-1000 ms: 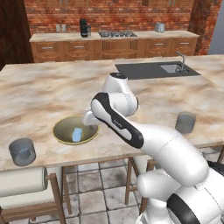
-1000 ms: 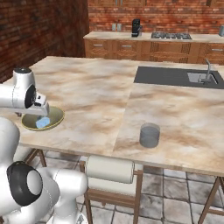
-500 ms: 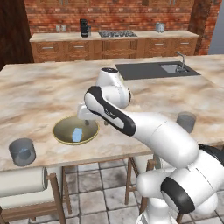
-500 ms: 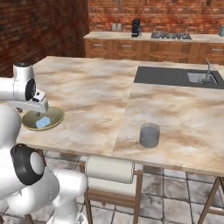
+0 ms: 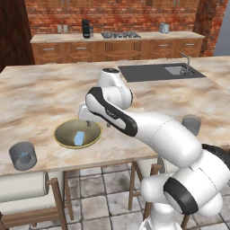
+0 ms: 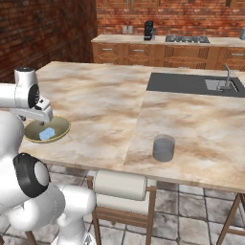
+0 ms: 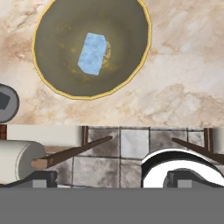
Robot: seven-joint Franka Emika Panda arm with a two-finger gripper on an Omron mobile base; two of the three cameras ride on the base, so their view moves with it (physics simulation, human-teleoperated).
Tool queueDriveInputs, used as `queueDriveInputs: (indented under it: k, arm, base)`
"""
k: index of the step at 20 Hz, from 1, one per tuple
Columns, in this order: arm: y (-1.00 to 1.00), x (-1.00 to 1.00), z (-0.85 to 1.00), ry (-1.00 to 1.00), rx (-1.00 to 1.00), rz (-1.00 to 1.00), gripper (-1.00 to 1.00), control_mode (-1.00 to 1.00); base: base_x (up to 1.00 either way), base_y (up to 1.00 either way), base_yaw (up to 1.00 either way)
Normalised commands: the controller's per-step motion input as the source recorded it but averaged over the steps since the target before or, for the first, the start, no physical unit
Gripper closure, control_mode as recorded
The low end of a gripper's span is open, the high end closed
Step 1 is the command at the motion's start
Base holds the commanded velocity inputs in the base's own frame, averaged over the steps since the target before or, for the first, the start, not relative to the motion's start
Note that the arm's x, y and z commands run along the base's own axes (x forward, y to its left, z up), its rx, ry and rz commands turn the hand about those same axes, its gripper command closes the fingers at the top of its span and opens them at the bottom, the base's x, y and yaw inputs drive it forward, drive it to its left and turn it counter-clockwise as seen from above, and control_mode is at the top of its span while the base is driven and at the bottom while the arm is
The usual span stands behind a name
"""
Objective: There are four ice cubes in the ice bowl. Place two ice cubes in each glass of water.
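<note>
Gripper [image 5: 88, 117] hangs with jaws spread wide and empty above the far rim of the bowl [image 5: 61, 138], presumably lining up on the ice [image 7: 92, 53] clumped at its centre (individual cubes indistinguishable), with one glass [image 5: 22, 156] near left, the other [image 6: 163, 148] far right.

From the left base camera, my white arm with dark joints [image 5: 134, 121] reaches over the marbled beige counter [image 5: 45, 94], and my two-finger gripper [image 5: 88, 120] hangs with jaws spread just above the far rim of the wide, shallow olive-yellow bowl with its thin golden rim [image 5: 63, 139]. Pale blue-white translucent ice [image 5: 79, 137] lies in the middle of that bowl. One short grey-blue translucent tumbler [image 5: 22, 156] stands near the counter's front edge left of the bowl, and another [image 5: 192, 124] stands well apart on the right, partly behind my arm.
</note>
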Motion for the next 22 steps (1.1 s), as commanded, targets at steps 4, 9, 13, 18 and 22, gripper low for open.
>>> queueDriveInputs:
  k: [4, 9, 13, 18, 22]
  arm:
    - [0.02, 0.26, -0.03, 0.0, 0.0, -0.07, -1.0, -1.0]
    - [0.0, 0.29, -0.16, 0.06, 0.0, -0.04, -1.0, -1.0]
    - [0.09, 0.32, -0.29, 0.07, -0.03, -0.02, -1.0, -1.0]
    - [0.21, 0.33, -0.28, 0.05, -0.06, -0.01, -1.0, -1.0]
    - [0.29, 0.34, -0.26, 0.02, -0.06, 0.0, -1.0, -1.0]
  base:
    - [0.0, 0.0, 0.0]
    - [0.0, 0.0, 0.0]
    - [0.0, 0.0, 0.0]
    - [0.0, 0.0, 0.0]
    - [0.0, 0.0, 0.0]
